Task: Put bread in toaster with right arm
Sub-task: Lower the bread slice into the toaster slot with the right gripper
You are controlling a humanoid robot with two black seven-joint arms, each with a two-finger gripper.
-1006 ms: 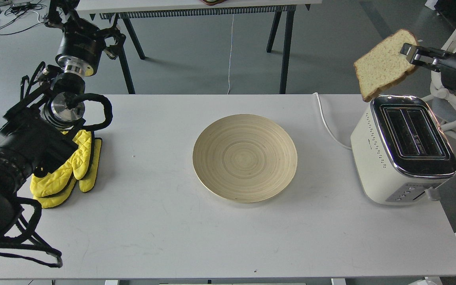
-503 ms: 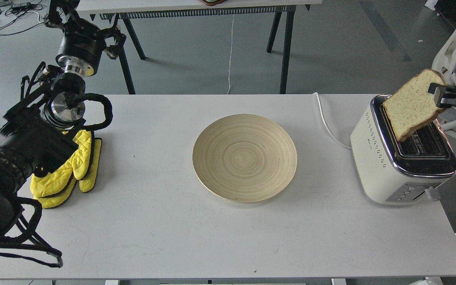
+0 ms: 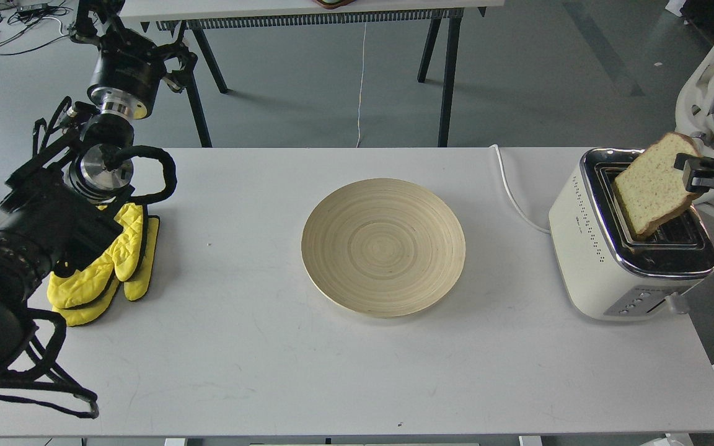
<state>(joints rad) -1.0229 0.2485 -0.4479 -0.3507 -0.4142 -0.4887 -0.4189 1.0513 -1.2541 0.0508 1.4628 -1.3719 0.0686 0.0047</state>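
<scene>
While the bread (image 3: 653, 189) is pinched at its upper right edge by the right gripper (image 3: 691, 171), its lower corner is tilted down-left into the toaster (image 3: 633, 238) slots at frame right. Slice plane aligned with slot. Left gripper (image 3: 126, 38) idle upper left, state unclear; plate (image 3: 383, 246) not obstructing.

A white desk (image 3: 239, 359) fills most of the frame. A round wooden plate (image 3: 383, 246) sits at its centre, yellow mitts (image 3: 106, 266) lie at the left edge, and a toaster (image 3: 623, 248) stands at the right, its cord (image 3: 512, 198) trailing toward the back edge.
</scene>
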